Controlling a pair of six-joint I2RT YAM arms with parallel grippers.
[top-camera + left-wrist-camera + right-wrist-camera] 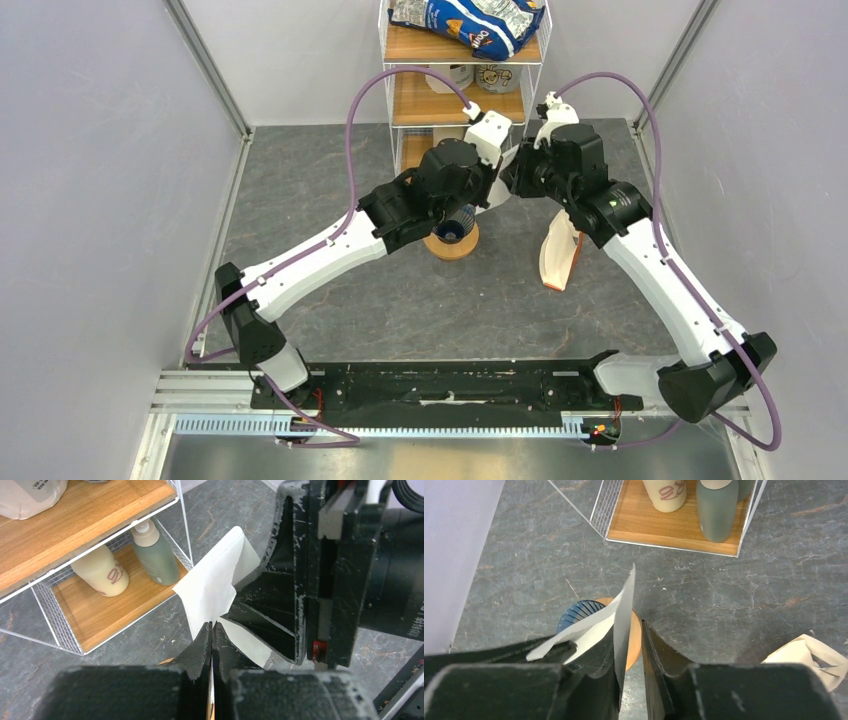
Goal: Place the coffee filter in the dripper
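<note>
Above the desk (330,180), near the dripper (574,612) (which is stood on an orange-tan ring (633,635)), the coffee filter (212,585) is pinched at its edge by the closed left fingers (202,647) and flanked by the slightly parted right fingers (659,655).

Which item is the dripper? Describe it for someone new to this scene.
Start at the white wire shelf at the table's far end. In front of it lies a flat orange-tan ring, and the dripper sits on it, under the left arm. It is the only dark blue, ribbed cup; the bundle to its right is white and tan.
</note>
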